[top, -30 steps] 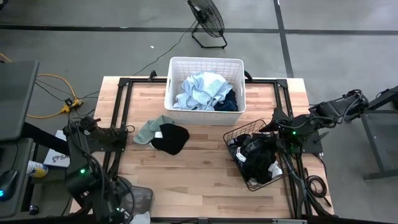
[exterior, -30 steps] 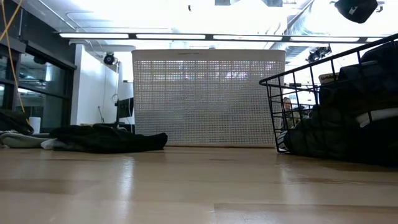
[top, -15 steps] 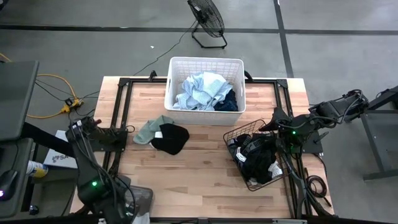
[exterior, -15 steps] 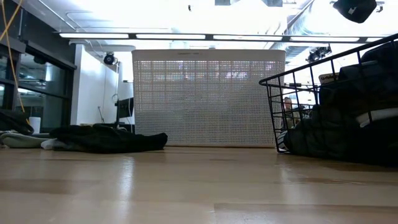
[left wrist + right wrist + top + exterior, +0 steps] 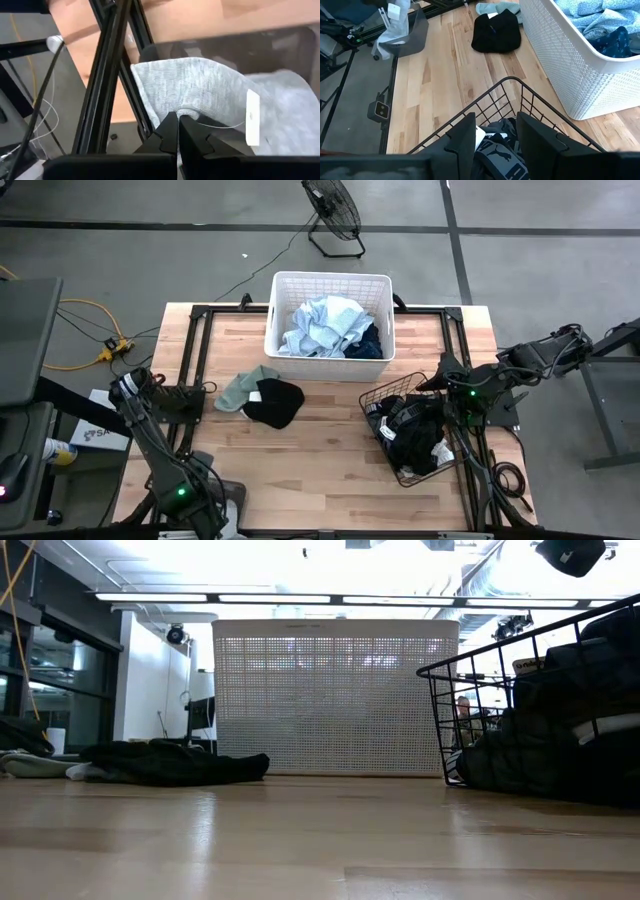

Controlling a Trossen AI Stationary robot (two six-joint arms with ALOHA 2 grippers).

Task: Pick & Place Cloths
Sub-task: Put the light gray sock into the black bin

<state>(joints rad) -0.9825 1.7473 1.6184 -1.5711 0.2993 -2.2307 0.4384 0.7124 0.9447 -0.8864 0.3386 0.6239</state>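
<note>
Left pincer [image 5: 178, 131] clamped on the white-grey cloth [image 5: 210, 95] (table's near-left corner); right pincer [image 5: 495, 135] apart above the wire basket [image 5: 520, 107].

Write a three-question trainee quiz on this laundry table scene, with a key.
1. True or false: the left gripper is shut on the white-grey cloth.
2. The light blue cloth lies in: A) the white basket, B) the wire basket, C) on the table.
3. Fill in: the black cloth on the table touches the ____ green cloth.

Key: 1 true; 2 A; 3 sage.
</note>
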